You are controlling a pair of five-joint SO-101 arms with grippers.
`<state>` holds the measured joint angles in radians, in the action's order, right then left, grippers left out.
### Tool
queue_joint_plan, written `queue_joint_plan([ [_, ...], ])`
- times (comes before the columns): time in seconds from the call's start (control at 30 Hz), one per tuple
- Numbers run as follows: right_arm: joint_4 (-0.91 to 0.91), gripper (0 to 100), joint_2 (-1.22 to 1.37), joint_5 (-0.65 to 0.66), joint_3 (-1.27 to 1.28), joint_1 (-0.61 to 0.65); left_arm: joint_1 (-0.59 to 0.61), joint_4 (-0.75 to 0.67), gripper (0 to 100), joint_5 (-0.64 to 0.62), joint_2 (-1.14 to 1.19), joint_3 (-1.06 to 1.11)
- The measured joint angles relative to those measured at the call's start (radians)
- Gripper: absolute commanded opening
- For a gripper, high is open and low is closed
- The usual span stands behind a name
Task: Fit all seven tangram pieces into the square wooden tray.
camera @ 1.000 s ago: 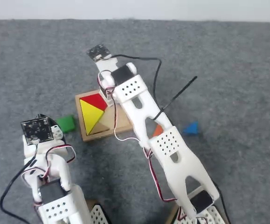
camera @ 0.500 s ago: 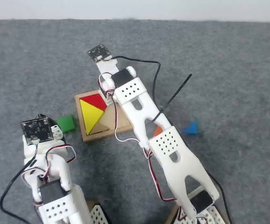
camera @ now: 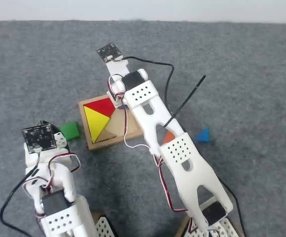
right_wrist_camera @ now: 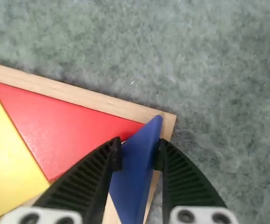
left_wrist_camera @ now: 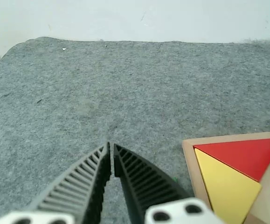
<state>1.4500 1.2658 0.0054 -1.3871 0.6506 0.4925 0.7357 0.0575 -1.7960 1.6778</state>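
Note:
The square wooden tray (camera: 128, 129) lies mid-table with a red triangle (camera: 102, 106) and a yellow triangle (camera: 95, 123) in it. My right arm (camera: 147, 106) stretches over the tray's far right corner. In the right wrist view my right gripper (right_wrist_camera: 135, 144) is shut on a dark blue piece (right_wrist_camera: 137, 168), held tilted just above the tray rim (right_wrist_camera: 79, 95) beside the red triangle (right_wrist_camera: 65, 135). My left gripper (left_wrist_camera: 111, 148) is shut and holds nothing, well above the felt to the left of the tray (left_wrist_camera: 189, 156). A green piece (camera: 70, 130) lies left of the tray.
A small light-blue triangle (camera: 202, 135) lies on the felt right of the right arm. An orange piece (camera: 168, 137) peeks out from under that arm. Grey felt covers the table, with free room at the far side and far right.
The right arm's wrist has shifted slightly toward the far side and its gripper has closed on the blue piece. The left arm has not moved.

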Motion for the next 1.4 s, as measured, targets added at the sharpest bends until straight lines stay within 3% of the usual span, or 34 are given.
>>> queue_joint_plan([
  [0.17,0.0,0.2,0.0,0.0,0.0,-0.003,0.0,0.0,1,0.0,0.0,0.0],
  [0.63,0.046,0.6,-0.002,0.015,-0.005,-0.023,0.0,0.0,1,0.0,0.0,0.0],
  [1.13,0.295,1.3,-0.02,0.026,-0.015,0.006,0.0,0.0,1,0.0,0.0,0.0],
  [1.33,0.302,20.6,-0.02,-0.04,-0.014,0.028,0.0,0.0,1,0.0,0.0,0.0],
  [1.4,0.302,22.3,-0.02,-0.084,-0.014,0.043,0.0,0.0,1,0.0,0.0,0.0],
])
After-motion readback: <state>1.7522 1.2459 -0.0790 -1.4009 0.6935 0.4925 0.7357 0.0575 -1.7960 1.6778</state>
